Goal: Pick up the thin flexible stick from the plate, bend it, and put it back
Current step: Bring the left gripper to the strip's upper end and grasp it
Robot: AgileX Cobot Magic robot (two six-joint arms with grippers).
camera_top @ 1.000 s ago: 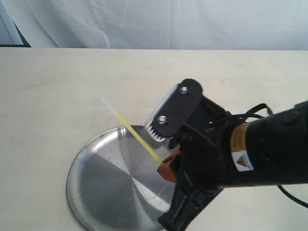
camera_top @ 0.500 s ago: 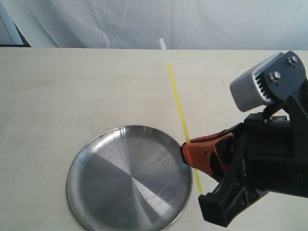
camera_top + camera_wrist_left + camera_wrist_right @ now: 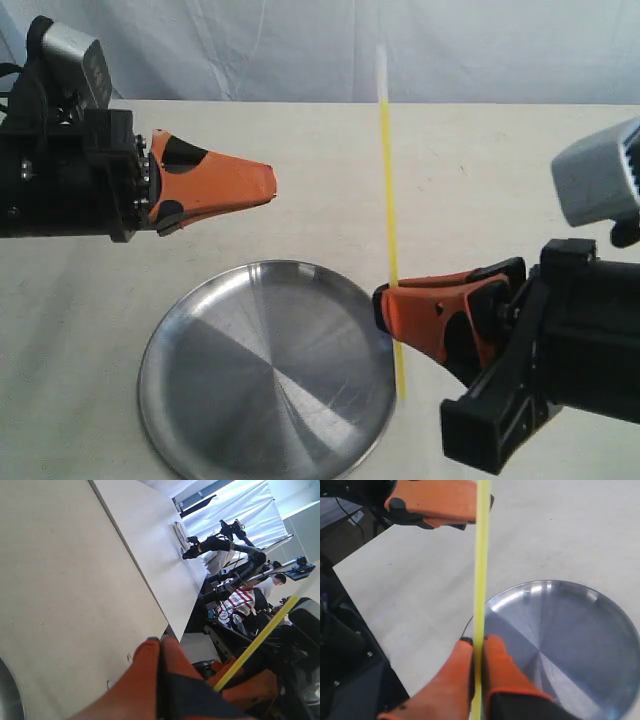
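Jaws of the right gripper (image 3: 383,303) hide a stretch of the thin flexible stick (image 3: 387,190); the right wrist view crops its ends, the left wrist view most of the plate (image 3: 7,700).

Looked like a robotics lab to me, a data-collection room. I worked over a plain pale table (image 3: 300,170) with a white cloth backdrop (image 3: 300,50) hung behind it. My left wrist view caught more black robot arms (image 3: 225,542) past the table edge, and a person in a red-striped shirt (image 3: 246,592) sat among the rigs.
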